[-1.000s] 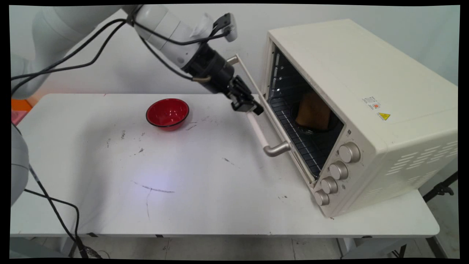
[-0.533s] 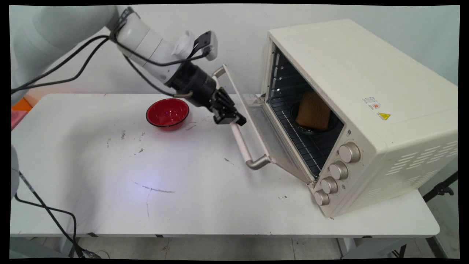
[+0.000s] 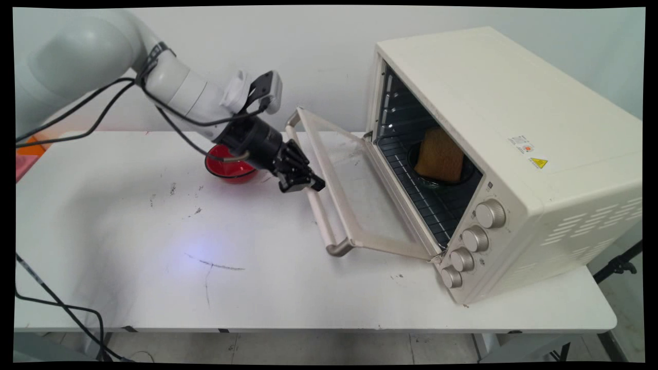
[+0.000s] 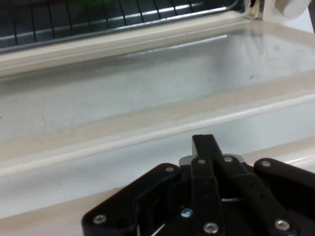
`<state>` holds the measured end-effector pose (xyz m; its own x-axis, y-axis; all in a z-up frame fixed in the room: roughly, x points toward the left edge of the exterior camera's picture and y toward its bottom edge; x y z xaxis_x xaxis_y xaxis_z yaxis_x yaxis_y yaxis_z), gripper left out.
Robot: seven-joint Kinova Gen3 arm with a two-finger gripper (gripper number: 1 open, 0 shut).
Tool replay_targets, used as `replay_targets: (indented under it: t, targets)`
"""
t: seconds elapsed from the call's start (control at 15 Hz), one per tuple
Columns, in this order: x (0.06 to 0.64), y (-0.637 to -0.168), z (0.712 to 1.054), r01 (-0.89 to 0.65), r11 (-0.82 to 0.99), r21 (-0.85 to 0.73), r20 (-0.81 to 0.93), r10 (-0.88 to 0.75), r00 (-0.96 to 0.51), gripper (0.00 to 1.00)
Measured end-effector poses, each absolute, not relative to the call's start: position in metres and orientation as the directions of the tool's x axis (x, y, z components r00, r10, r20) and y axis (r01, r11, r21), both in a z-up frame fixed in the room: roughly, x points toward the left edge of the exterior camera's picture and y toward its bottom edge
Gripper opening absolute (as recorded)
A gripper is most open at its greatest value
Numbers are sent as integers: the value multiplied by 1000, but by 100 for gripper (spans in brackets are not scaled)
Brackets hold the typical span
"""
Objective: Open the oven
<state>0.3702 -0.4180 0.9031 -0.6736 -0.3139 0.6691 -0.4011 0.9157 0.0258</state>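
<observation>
My black gripper (image 3: 310,184) is shut on the pale bar handle (image 3: 325,222) of the cream toaster oven's (image 3: 514,128) door (image 3: 354,185). The door hangs well down, still sloping over the table, hinged at the oven's lower front. In the hand view the gripper (image 4: 204,142) pinches the handle (image 4: 98,172), with the glass pane (image 4: 147,83) and the wire rack (image 4: 74,19) beyond it. Inside the oven a brown slice of bread (image 3: 439,156) leans in a dark dish on the rack.
A red bowl (image 3: 226,168) sits on the white table (image 3: 154,257) just behind the gripper's wrist, partly hidden by it. Several round knobs (image 3: 475,239) line the oven's front right. Black cables trail off the table's left edge.
The gripper has moved left and down with the handle in it, swinging the oven door from about half open to further down, still sloping. The arm now covers part of the red bowl.
</observation>
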Motion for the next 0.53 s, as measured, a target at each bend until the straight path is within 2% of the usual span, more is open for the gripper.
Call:
replay_targets:
  t: [0.53]
  targets:
    - [391,-404,866,-390,921,-15,673,-280,-685,0]
